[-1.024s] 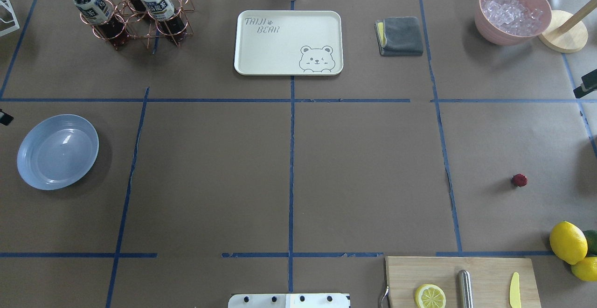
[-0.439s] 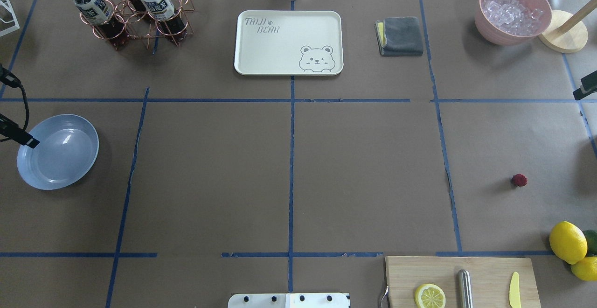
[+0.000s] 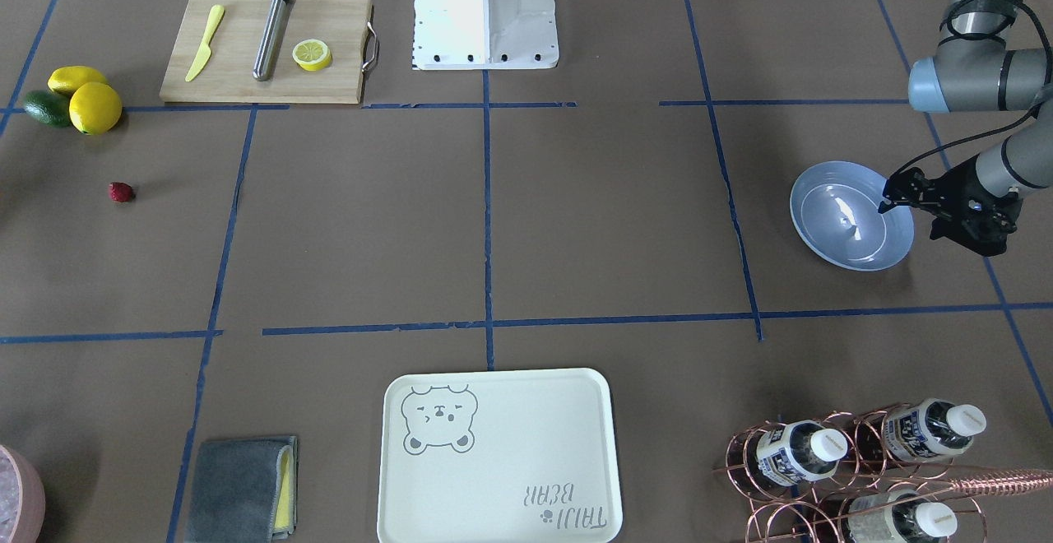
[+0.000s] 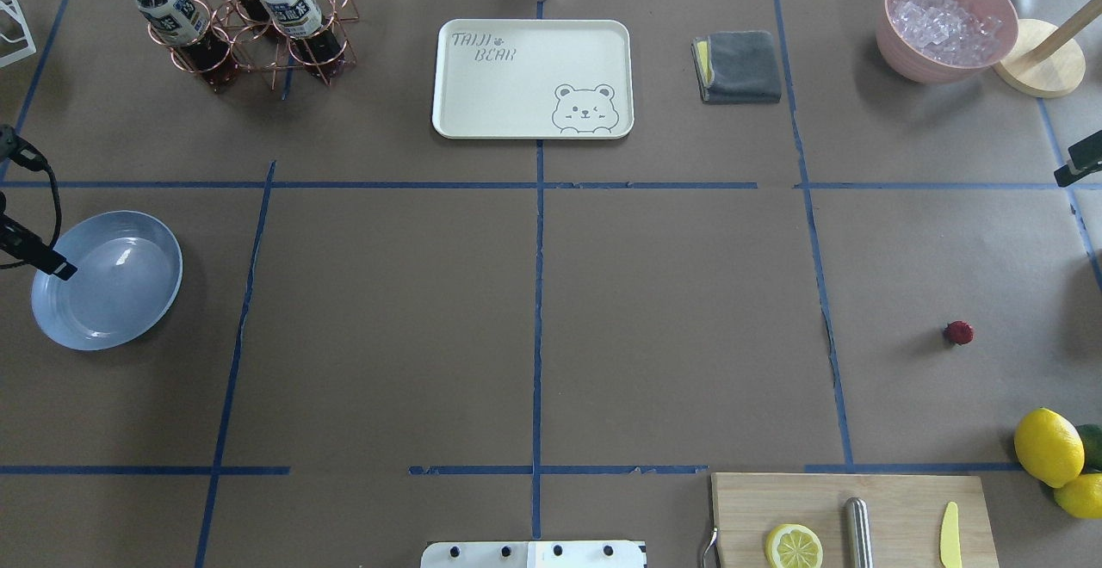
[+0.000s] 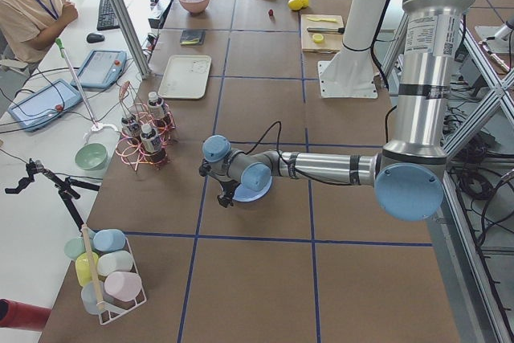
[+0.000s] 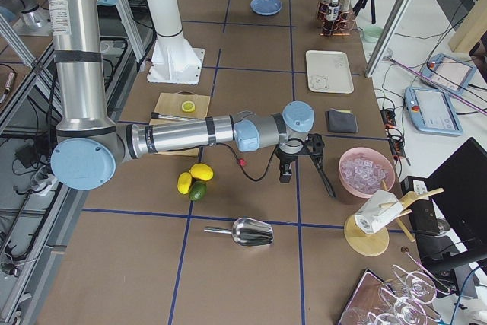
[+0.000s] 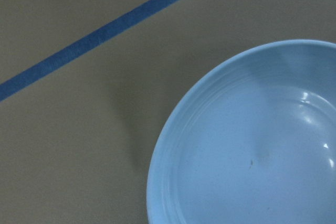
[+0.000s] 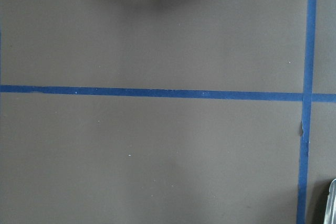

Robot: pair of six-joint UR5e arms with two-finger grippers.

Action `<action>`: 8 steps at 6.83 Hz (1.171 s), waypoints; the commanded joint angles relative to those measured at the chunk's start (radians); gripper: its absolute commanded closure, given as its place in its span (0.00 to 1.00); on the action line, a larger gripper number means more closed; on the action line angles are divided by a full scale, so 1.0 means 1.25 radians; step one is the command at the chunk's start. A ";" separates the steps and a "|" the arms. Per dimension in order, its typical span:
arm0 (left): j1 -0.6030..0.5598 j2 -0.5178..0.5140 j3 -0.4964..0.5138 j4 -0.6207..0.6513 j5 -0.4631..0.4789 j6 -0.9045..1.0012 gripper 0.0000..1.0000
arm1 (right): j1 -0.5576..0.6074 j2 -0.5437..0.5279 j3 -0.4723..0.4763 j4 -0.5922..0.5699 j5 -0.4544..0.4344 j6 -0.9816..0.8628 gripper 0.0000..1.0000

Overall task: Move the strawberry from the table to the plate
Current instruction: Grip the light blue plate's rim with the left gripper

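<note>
The strawberry (image 4: 959, 332) is a tiny dark-red berry lying alone on the brown table (image 4: 671, 318) at the right; it also shows in the front view (image 3: 121, 192). The light-blue plate (image 4: 108, 280) sits far off at the left, with nothing in it. My left gripper (image 3: 910, 216) hovers over the plate's outer rim with its fingers apart and nothing between them; one fingertip (image 4: 58, 268) shows from overhead. My right gripper (image 6: 308, 186) hangs open beyond the strawberry (image 6: 240, 162), near the overhead view's right edge, holding nothing.
Two lemons (image 4: 1048, 447) and an avocado lie near the strawberry. A chopping board (image 4: 852, 516) carries a lemon half, a metal rod and a yellow knife. At the back stand a cream bear tray (image 4: 532, 77), a grey cloth (image 4: 739, 66), a pink ice bowl (image 4: 945, 21) and a bottle rack (image 4: 245, 21).
My left gripper has come in from the left edge to the plate's rim. The right gripper's finger at the right edge has barely shifted. The strawberry and plate have not moved.
</note>
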 commanded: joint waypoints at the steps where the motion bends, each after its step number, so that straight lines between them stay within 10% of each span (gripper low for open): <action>1: 0.014 -0.005 0.009 -0.001 0.000 0.000 0.09 | -0.002 0.000 0.000 0.001 0.000 0.000 0.00; 3: 0.021 -0.025 0.037 -0.001 0.005 0.001 0.17 | -0.004 0.000 0.002 0.001 0.000 0.000 0.00; 5: 0.022 -0.025 0.033 0.001 0.006 0.002 1.00 | -0.004 0.000 0.005 0.001 0.000 0.000 0.00; 8: 0.021 -0.027 -0.010 -0.001 0.003 0.000 1.00 | -0.004 0.000 0.004 0.001 0.000 0.000 0.00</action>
